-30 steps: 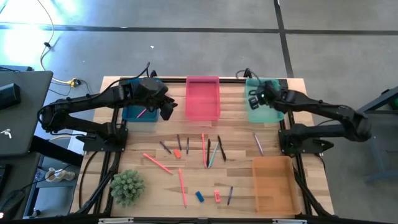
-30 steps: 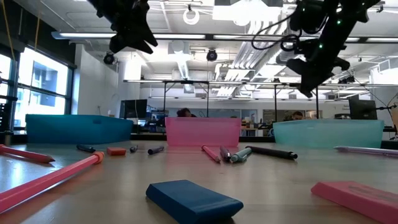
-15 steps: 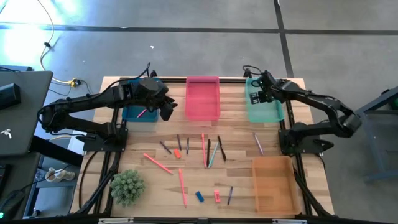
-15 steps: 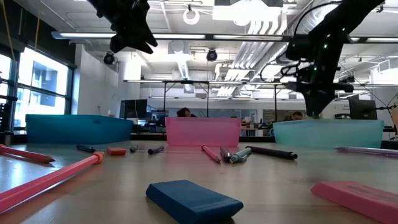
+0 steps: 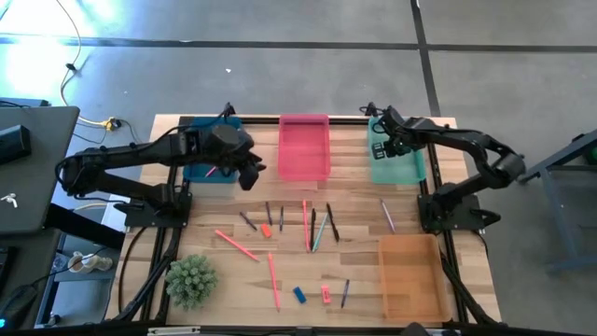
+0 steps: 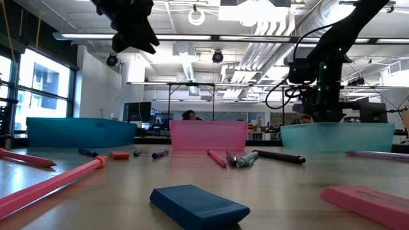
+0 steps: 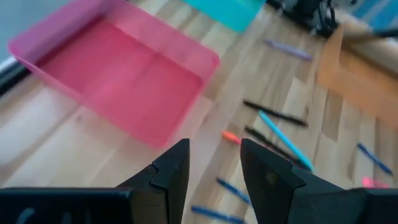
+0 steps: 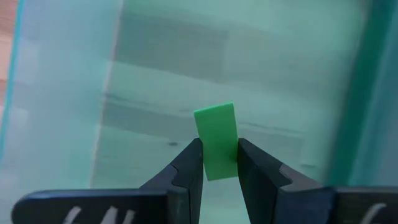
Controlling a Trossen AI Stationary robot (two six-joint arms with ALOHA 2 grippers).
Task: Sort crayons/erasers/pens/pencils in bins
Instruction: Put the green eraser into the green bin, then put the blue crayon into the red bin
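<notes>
The two dark fingers (image 8: 186,171) of the right gripper (image 8: 219,163) were seen clamped on a small chunky green eraser block (image 8: 216,140) — the block was held upright over the floor of the shallow teal plastic bin (image 5: 396,166), at the table's far right. The left gripper (image 7: 214,165) was held in the air beside the pink rectangular plastic bin (image 7: 118,81), its fingers parted with nothing between them. A blue eraser block (image 6: 199,206) and pink sticks were left lying on the wooden table (image 5: 364,280).
</notes>
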